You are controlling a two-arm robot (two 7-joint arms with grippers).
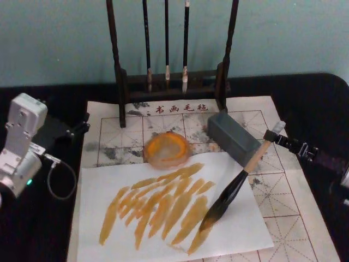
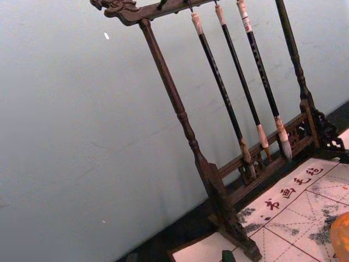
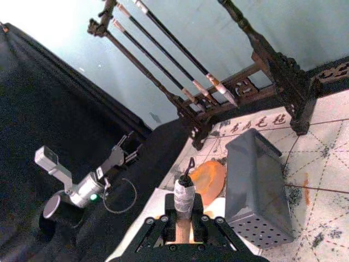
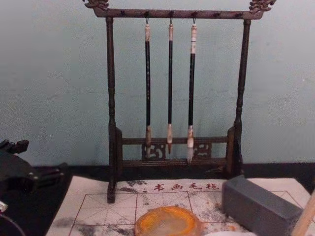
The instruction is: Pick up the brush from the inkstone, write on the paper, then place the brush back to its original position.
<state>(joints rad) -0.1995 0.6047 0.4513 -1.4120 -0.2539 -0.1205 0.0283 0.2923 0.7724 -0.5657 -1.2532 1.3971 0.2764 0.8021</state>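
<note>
Mid-writing: pinching brush [image 1: 234,188] handle with right gripper [image 1: 271,139], tip down on orange-streaked paper [image 1: 245,224] in front of inkstone [image 1: 167,149]. Left to do: return brush. Parked left of inkstone: left gripper [image 1: 80,126].

Calligraphy practice station, set up as an indoor test bench. A black-covered table [image 1: 32,234] stands against a bare teal wall [image 4: 54,73]. On it are a carved wooden brush rack [image 4: 110,98] with three hanging brushes [image 4: 170,83], red-gridded practice paper [image 1: 283,215], an orange-rimmed inkstone [image 1: 166,149] and a grey block [image 1: 233,138].
</note>
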